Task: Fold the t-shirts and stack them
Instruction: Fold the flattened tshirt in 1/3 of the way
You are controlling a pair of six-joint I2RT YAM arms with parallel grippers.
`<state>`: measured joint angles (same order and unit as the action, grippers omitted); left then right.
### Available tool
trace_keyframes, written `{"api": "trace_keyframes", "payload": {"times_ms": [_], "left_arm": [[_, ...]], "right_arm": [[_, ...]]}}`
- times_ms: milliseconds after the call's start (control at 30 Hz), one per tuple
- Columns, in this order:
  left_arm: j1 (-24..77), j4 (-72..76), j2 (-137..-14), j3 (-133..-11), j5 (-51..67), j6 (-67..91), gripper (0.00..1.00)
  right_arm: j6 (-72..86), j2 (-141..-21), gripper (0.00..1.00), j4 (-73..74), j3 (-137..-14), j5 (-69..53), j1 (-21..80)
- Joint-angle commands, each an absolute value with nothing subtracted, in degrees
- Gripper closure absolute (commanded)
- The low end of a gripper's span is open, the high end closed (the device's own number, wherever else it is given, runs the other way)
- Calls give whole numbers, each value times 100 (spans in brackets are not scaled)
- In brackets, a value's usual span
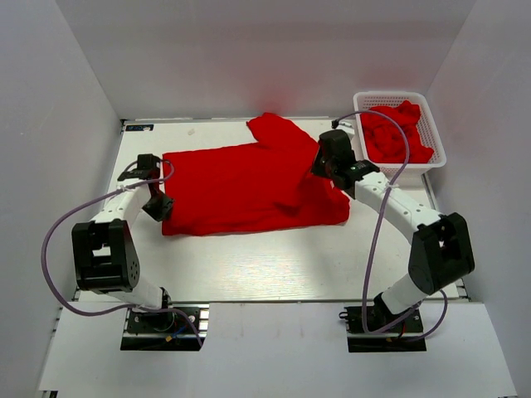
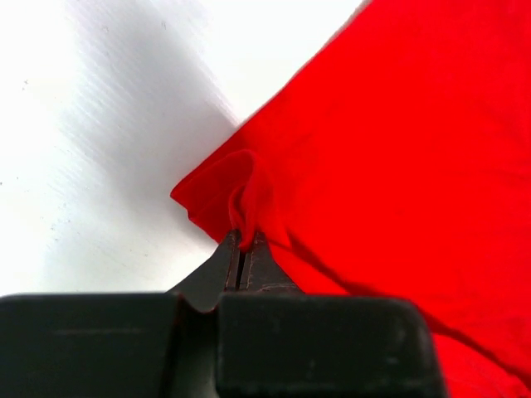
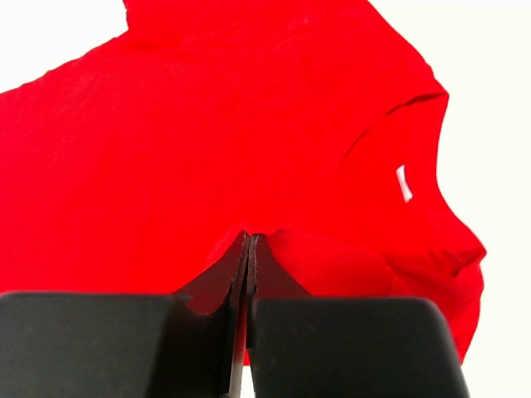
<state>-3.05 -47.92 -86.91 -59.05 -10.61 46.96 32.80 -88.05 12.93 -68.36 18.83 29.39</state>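
Plain white walls (image 1: 83,83) are enclosing a flat white desk (image 1: 249,265), and the two arms are rising from its near edge. A plain bright red short-sleeved cloth t-shirt (image 1: 241,186) is lying spread across the middle of the desk, with its hem toward the left, its collar toward the right and one sleeve pointing at the far edge. A white plastic mesh basket (image 1: 434,128) is sitting at the far right corner, near the t-shirt but apart from it, and crumpled red t-shirts (image 1: 394,133) are filling it. The left gripper (image 1: 163,207) is hanging at the t-shirt's left edge, jaws pressed together and pinching a small raised fold of the hem corner. The right gripper (image 1: 319,171) is reaching onto the right end, jaws likewise squeezed tight on a pinch of cloth beside the collar.
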Motion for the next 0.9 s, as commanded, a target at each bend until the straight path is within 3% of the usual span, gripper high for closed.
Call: {"api": "trace_keyframes", "payload": {"times_ms": [0,700,733,800,833,867], "left_arm": [[-404,-4720,-8762,-6196,-1160,4649,100],[-633,-4526,-9817,-6917,-870,4482,100],[-633,-4579,-9817,-6995,-931,4482,95],[-633,-4631,-9966,-7075,-1037,4544,66],[-633,-4632,-9967,-7145,-1037,4544,39],[-685,-4632,-10028,-7224,-1037,4631,34]], "right_arm": [[3103,-8912,100,1072,-7207,1802,2787],[2725,-10264,100,1108,-8279,1362,2276],[2716,-10327,100,1116,-8323,1362,2276],[2707,-10624,100,1116,-8586,1362,2241],[2707,-10713,100,1160,-8648,1432,2241],[2716,-10897,100,1186,-8944,1424,2215]]}}
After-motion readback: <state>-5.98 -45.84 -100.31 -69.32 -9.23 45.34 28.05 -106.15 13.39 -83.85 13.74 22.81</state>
